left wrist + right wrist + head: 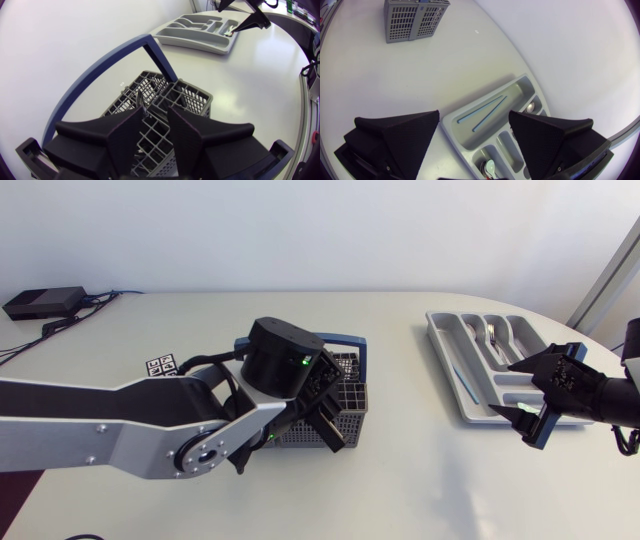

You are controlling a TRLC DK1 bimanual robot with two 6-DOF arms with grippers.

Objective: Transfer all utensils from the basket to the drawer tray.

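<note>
Left hand [156, 114], fingers narrowly apart and holding nothing, hangs over the basket [190, 97], where a thin metal handle [141, 102] stands just ahead, so a pick looks next: lower and close on it; right hand [474, 117] gapes empty above the tray [451, 121].

Silver-grey left arm [120, 435], black joints [275, 360], green light [303, 361], matte black wedge fingers [125, 140]

The right end effector [474, 131] hangs over the grey tray [470, 103], its fingers spread wide with nothing held between them. Two thin blue sticks [482, 112] lie side by side in the tray's long compartment, and spoons [489, 168] show in neighbouring compartments. The grey basket [412, 20] stands well apart across the white desk [395, 80].
</note>
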